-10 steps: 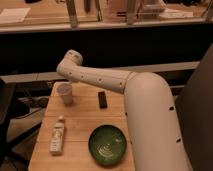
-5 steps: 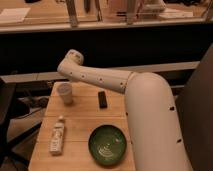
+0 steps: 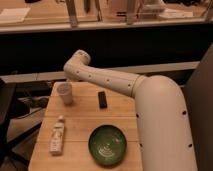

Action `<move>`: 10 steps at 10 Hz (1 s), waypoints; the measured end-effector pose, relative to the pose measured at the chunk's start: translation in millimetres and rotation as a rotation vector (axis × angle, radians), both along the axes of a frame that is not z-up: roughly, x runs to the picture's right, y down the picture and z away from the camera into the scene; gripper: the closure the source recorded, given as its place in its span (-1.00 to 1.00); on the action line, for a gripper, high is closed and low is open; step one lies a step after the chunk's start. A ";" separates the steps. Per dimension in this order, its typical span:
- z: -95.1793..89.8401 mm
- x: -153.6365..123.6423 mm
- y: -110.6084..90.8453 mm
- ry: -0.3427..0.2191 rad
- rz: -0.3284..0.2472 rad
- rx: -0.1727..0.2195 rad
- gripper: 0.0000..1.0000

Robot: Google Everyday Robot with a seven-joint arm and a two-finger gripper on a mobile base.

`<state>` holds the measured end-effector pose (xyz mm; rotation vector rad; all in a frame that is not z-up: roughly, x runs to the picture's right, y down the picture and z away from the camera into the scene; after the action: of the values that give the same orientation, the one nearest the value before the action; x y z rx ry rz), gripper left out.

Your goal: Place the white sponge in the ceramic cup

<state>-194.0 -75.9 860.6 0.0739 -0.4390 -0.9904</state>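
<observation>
The ceramic cup (image 3: 65, 93) is small, off-white and round, and stands upright at the table's back left. I cannot pick out a white sponge for certain. A long white object (image 3: 57, 135) with a narrow top, much like a lying bottle, rests at the front left. My white arm (image 3: 115, 82) reaches from the lower right across the table's back to an elbow (image 3: 77, 61) above and just right of the cup. My gripper is out of view past that elbow.
A wide dark-green bowl (image 3: 107, 145) sits at the table's front middle. A small black oblong object (image 3: 102, 99) lies at the back middle. The wooden table (image 3: 80, 117) is small. A dark counter front runs behind it, and a dark chair stands at the left.
</observation>
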 end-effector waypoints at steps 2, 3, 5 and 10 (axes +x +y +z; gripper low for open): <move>-11.3 -11.8 1.4 -0.091 -0.005 -0.016 1.00; -14.8 -14.3 1.0 -0.119 -0.008 -0.016 1.00; -24.4 -28.5 6.7 -0.176 -0.026 -0.033 1.00; -24.2 -27.0 7.1 -0.177 -0.025 -0.035 0.19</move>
<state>-221.0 -68.8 836.3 0.1254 -0.6209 -1.0047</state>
